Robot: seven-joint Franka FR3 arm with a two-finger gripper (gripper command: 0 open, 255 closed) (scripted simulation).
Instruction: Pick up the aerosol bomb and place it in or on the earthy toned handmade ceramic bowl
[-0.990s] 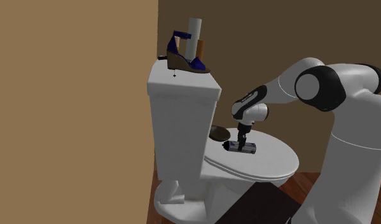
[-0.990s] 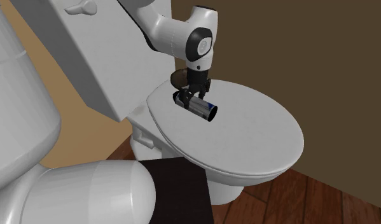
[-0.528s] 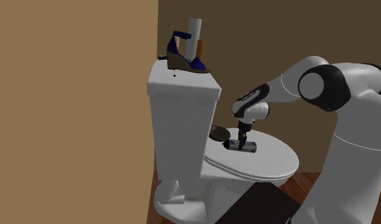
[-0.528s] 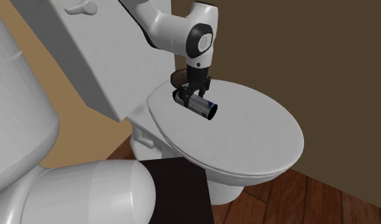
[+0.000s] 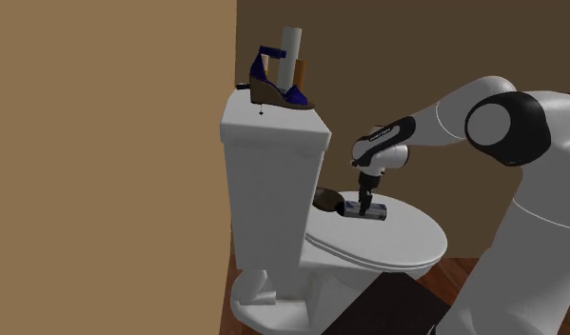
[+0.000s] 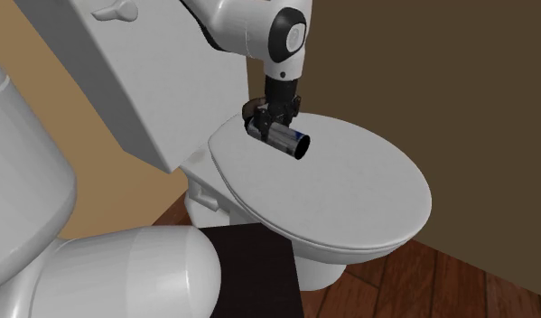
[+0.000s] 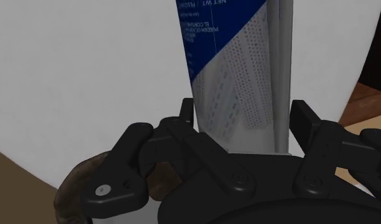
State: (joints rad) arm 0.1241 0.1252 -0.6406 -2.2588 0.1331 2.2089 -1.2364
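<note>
1. One silver-and-blue aerosol can (image 6: 284, 142), lying sideways, is clasped by the black gripper's (image 6: 275, 125) two fingers over one white toilet lid (image 6: 368, 194).
2. One rough brown bowl (image 5: 324, 200) sits just beside it.
3. One blue wedge sandal (image 5: 278, 88) stands on the tank (image 5: 273, 138).

The silver, blue-labelled aerosol can (image 6: 291, 142) is held lying level, just right of the brown, rough-surfaced bowl (image 5: 325, 199).

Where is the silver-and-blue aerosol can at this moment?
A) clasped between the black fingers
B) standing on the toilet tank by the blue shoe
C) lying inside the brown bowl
A: the wrist view shows the black fingers clasping the silver-and-blue aerosol can from both sides.
</note>
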